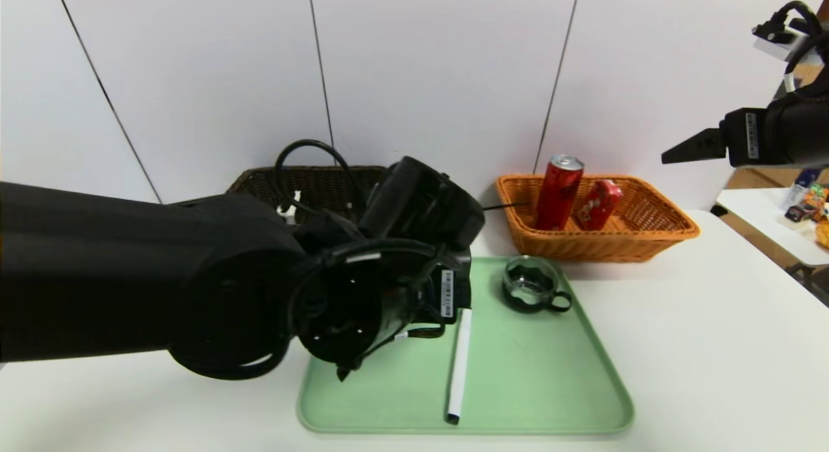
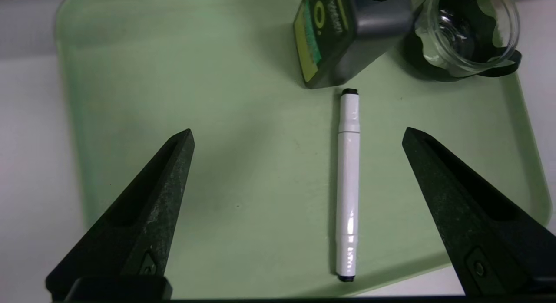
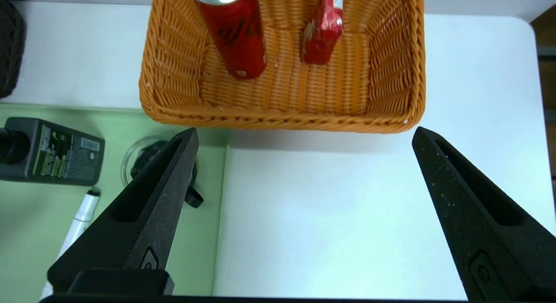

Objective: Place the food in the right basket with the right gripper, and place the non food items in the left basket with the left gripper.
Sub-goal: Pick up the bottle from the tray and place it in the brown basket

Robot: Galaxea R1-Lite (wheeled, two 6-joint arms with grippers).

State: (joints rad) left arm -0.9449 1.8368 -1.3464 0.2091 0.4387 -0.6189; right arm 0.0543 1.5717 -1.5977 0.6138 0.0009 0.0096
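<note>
Head view: you look forward and down across the green tray [image 1: 537, 387].
Wrist views: you look down from above; both share the marker [image 2: 348, 186].

The left gripper [image 2: 297, 138] hangs low at about six o'clock, jaws spread wide, empty. The right gripper [image 3: 304, 136] sits high at two o'clock (also wide apart), holding nothing.

The white marker [image 2: 348, 186] lies alone on the flat green plastic tray [image 2: 173, 99], with bare tray along both its sides. Near its capped end stand the black labelled bottle [image 2: 343, 34] and the small glass cup in a black holder [image 2: 471, 31], crowding that end.
</note>
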